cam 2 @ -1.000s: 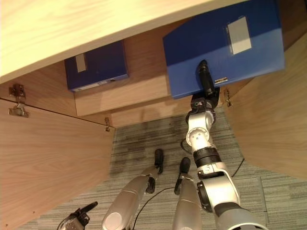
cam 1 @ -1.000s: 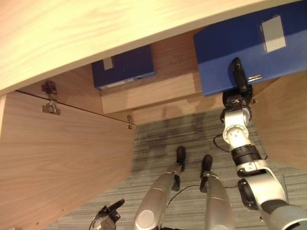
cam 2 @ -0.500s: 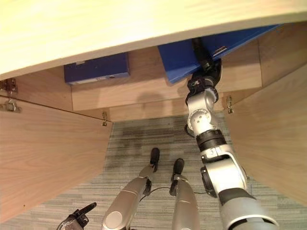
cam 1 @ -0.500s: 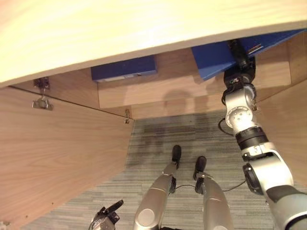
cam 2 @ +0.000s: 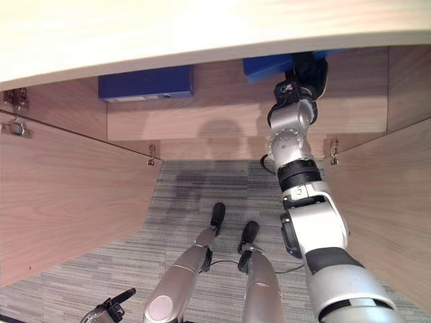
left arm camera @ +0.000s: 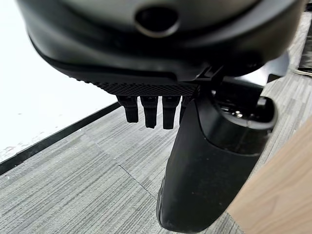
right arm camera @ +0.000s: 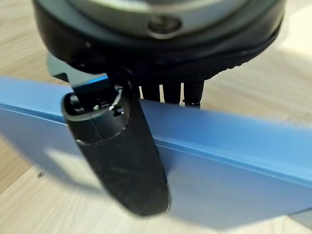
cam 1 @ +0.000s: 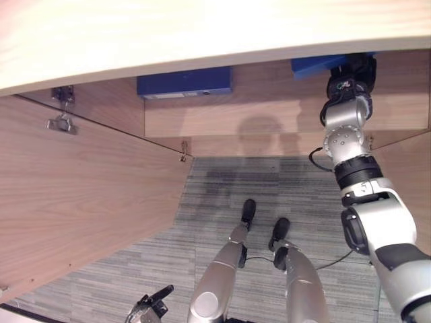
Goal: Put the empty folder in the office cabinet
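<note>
— Gripping what, the right hand (right arm camera: 122,161)?
— Thumb and fingers (right arm camera: 194,95) pinch the flat blue folder (right arm camera: 234,161), held up inside the wooden office cabinet (cam 1: 222,121), apart from a dark blue binder (cam 1: 183,83).
— The left hand (left arm camera: 204,165)?
— Low over grey carpet (cam 1: 222,195), fingers relaxed, holding nothing.

— Look of the right arm (cam 2: 313,229)?
— Silver-grey rounded shells, black bands at the joints.
— And the right hand (right arm camera: 122,156)?
— Dark, with a thick smooth thumb under a round black wrist housing.
— The left hand (left arm camera: 209,161)?
— Same dark build, plus a ridged palm patch.
</note>
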Motion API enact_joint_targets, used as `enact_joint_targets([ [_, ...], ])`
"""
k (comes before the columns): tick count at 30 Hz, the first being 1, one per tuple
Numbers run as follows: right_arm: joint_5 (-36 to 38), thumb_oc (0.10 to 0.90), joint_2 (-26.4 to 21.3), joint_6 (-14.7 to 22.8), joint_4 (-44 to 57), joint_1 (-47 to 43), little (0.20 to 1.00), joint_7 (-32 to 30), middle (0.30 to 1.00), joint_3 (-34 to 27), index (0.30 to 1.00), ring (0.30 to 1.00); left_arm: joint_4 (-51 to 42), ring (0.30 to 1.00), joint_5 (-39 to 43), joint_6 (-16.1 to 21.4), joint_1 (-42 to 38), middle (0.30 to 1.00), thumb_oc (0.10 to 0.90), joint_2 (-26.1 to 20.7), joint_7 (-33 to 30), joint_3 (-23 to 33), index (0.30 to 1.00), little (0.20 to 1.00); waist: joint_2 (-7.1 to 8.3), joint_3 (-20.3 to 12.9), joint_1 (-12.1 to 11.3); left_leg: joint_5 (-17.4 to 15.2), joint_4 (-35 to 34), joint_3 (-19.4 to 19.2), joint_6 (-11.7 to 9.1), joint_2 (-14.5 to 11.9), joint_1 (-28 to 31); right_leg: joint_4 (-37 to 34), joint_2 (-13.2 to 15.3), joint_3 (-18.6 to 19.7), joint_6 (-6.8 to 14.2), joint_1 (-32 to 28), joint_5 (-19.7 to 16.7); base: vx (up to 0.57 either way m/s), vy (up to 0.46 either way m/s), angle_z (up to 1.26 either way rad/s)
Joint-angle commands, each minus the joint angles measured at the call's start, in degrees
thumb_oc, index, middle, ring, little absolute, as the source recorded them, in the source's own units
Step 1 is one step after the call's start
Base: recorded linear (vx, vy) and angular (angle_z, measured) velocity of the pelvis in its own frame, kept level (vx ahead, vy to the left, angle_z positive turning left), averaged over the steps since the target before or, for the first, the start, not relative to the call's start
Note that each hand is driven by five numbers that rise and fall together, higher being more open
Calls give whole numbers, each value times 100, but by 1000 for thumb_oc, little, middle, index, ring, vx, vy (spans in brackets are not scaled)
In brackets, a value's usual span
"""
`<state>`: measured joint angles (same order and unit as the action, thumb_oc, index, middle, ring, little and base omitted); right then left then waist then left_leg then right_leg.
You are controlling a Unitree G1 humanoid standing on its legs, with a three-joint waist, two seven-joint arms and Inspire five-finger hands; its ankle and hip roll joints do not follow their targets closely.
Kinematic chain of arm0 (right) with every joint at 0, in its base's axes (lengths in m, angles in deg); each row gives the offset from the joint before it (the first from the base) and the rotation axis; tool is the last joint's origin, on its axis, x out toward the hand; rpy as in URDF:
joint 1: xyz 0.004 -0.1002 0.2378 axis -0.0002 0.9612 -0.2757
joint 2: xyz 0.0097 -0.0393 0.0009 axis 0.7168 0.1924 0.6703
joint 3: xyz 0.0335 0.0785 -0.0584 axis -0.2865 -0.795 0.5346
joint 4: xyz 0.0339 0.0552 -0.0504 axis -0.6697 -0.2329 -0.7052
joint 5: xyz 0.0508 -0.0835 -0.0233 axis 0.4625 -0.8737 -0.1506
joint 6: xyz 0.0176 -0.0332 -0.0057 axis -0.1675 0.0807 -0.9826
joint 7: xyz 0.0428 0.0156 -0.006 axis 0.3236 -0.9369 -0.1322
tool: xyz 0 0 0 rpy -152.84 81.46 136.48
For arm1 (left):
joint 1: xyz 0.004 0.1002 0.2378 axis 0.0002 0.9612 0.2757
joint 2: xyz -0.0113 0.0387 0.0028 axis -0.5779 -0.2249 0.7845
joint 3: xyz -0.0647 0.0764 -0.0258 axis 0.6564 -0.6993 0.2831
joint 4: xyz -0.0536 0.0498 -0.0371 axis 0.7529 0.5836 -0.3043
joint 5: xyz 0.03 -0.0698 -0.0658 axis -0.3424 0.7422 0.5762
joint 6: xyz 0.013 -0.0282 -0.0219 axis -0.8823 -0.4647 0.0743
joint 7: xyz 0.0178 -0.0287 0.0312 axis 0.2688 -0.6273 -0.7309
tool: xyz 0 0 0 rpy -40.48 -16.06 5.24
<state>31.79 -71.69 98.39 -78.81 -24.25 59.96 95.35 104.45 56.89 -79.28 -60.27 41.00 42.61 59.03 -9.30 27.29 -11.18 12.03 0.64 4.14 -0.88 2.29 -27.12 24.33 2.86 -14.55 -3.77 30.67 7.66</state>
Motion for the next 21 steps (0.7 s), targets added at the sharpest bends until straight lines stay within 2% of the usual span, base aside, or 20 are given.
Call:
enact_joint_targets([
  [1,-632,800,-407,-448,22,-633,900,535,900,718,900,900,357,900,1,74,184,900,800,-710,-100,-296,900,900,200,-152,-132,-608,3,-148,-55,72,484,-1177,15,375,506,-638,-372,0,0,0],
  [5,-1262,800,-558,-1172,-261,-662,900,1105,900,1537,900,900,247,900,-78,111,113,900,800,-787,41,-375,900,900,250,-81,-94,-606,47,-166,-52,62,488,-1200,-6,393,492,-652,-418,-20,-10,-2],
  [8,-1452,800,-658,-1341,-326,-705,900,1341,900,1862,900,900,201,900,-166,113,71,900,800,-830,118,-427,900,900,272,-26,-84,-617,99,-180,-58,54,483,-1217,-4,404,493,-667,-445,-33,-6,-1],
  [11,-1768,800,-868,-1609,-95,-771,900,1910,900,2538,900,900,123,900,-316,104,17,900,800,-883,315,-538,900,900,308,39,-82,-606,161,-203,-77,42,468,-1265,-15,422,503,-714,-494,-48,-10,-1],
  [12,-1767,800,-869,-1609,-97,-773,900,1911,900,2540,900,900,124,900,-316,105,16,900,800,-881,315,-537,900,900,305,41,-81,-607,161,-202,-77,42,470,-1266,-15,421,503,-717,-495,-43,-19,-4],
  [13,-1841,800,-1005,-1651,193,-748,900,2190,900,2856,900,900,123,900,-383,99,22,900,800,-911,396,-545,900,900,312,50,-79,-586,150,-202,-90,39,472,-1325,-17,419,512,-758,-518,-28,-15,-4],
  [15,-1779,800,-1102,-1651,443,-678,900,2429,900,3025,900,900,124,900,-441,98,52,900,800,-918,462,-514,900,900,308,42,-83,-568,136,-211,-99,36,491,-1356,-18,411,521,-797,-530,-28,-19,-3],
  [21,-1566,800,-1360,-1547,720,-536,900,2836,900,3039,900,900,190,900,-606,87,77,900,800,-928,667,-451,900,900,275,8,-96,-525,81,-228,-131,17,560,-1454,-20,414,556,-890,-578,-8,-5,-2],
])
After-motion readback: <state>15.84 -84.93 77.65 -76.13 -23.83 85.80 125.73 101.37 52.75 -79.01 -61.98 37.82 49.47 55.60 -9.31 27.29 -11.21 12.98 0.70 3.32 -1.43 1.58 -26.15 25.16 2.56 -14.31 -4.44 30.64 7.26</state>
